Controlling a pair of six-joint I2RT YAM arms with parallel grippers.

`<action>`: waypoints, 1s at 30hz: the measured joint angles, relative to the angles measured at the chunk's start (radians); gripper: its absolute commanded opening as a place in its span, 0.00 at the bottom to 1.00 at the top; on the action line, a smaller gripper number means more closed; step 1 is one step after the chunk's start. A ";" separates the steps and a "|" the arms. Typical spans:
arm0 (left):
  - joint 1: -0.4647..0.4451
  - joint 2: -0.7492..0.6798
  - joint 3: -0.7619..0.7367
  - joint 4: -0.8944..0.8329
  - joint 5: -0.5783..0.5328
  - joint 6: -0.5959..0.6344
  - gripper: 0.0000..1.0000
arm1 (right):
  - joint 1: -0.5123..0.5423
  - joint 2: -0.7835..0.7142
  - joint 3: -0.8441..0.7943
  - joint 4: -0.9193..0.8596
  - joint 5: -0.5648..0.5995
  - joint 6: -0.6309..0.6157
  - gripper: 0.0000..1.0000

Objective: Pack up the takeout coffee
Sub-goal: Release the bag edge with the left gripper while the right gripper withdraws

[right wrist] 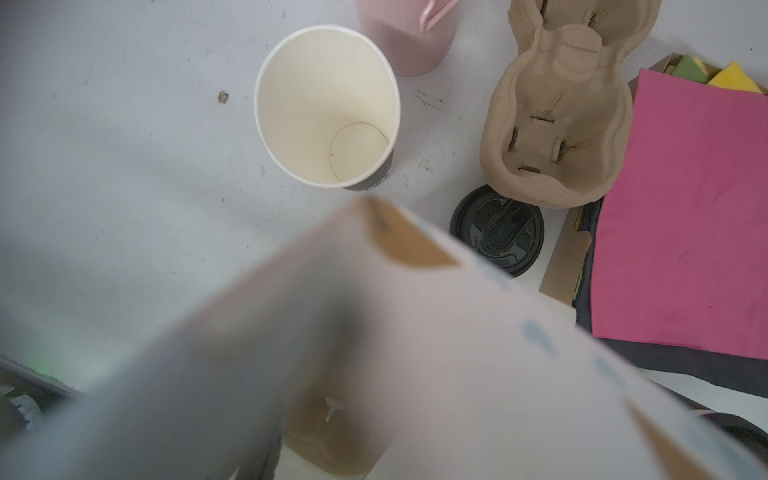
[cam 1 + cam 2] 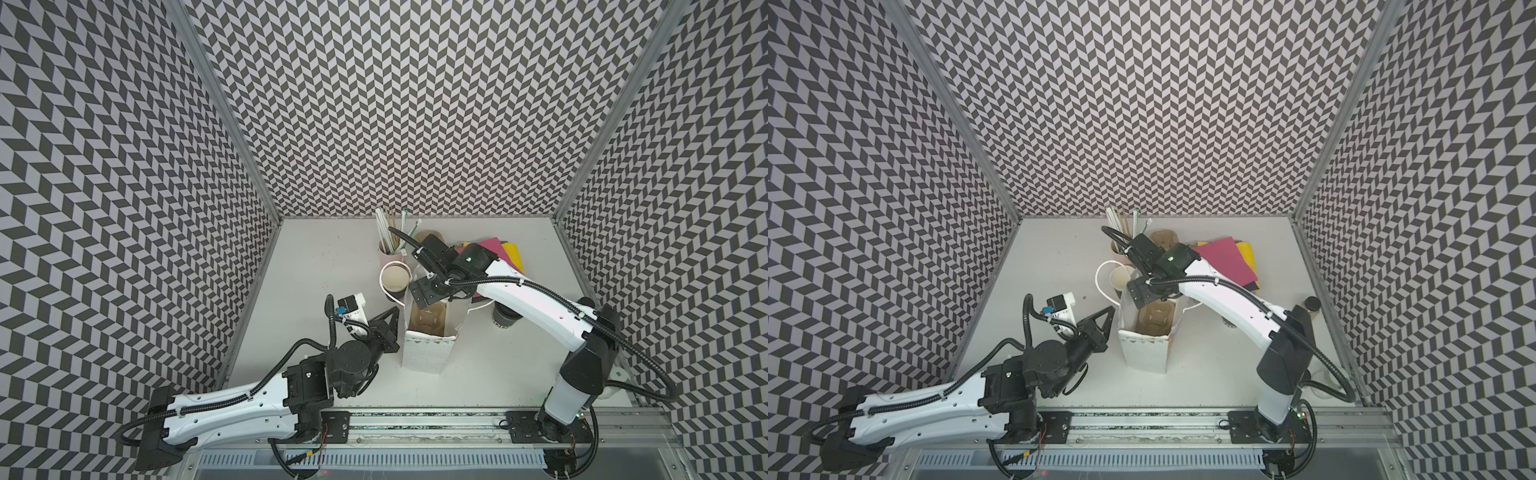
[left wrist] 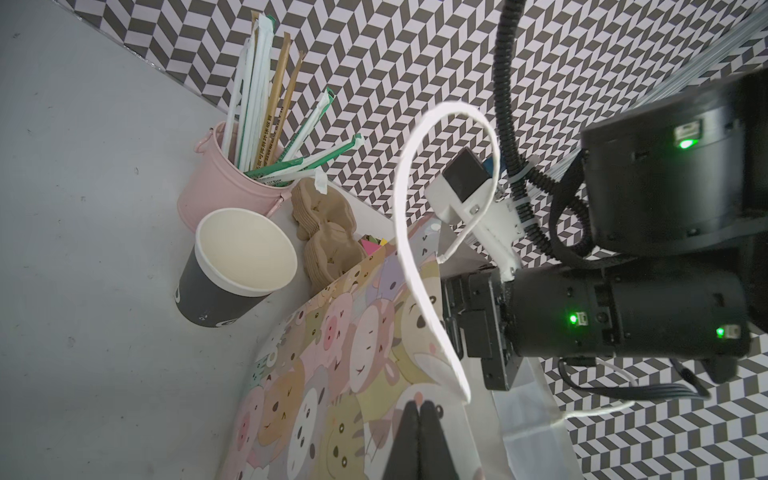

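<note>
The takeout coffee, a dark grey cup with white print, stands right of the bag, its top hidden under my right arm. The paper bag stands upright mid-table with a brown cup carrier inside. My left gripper is shut, and its fingertips rest against the bag's cartoon-printed side. My right gripper hangs open over the bag's far rim. In the right wrist view the blurred bag wall hides its jaws.
Behind the bag stand a lidless dark cup and a pink bucket of straws. Stacked brown carriers, a loose black lid and coloured napkins lie at the back right. A small capped bottle stands by the right wall.
</note>
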 measured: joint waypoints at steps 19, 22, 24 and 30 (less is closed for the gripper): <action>0.000 0.015 0.011 0.002 0.032 0.000 0.10 | 0.008 -0.107 0.087 -0.033 -0.053 -0.014 0.99; 0.000 0.014 0.011 0.002 0.036 0.000 0.11 | 0.008 -0.155 0.136 -0.032 -0.071 -0.014 0.99; 0.000 0.013 0.011 0.002 0.043 -0.004 0.12 | 0.009 -0.186 0.166 -0.031 -0.080 -0.014 0.99; 0.000 -0.017 0.011 0.008 0.092 -0.042 0.19 | 0.006 -0.254 0.230 -0.030 -0.035 0.017 0.99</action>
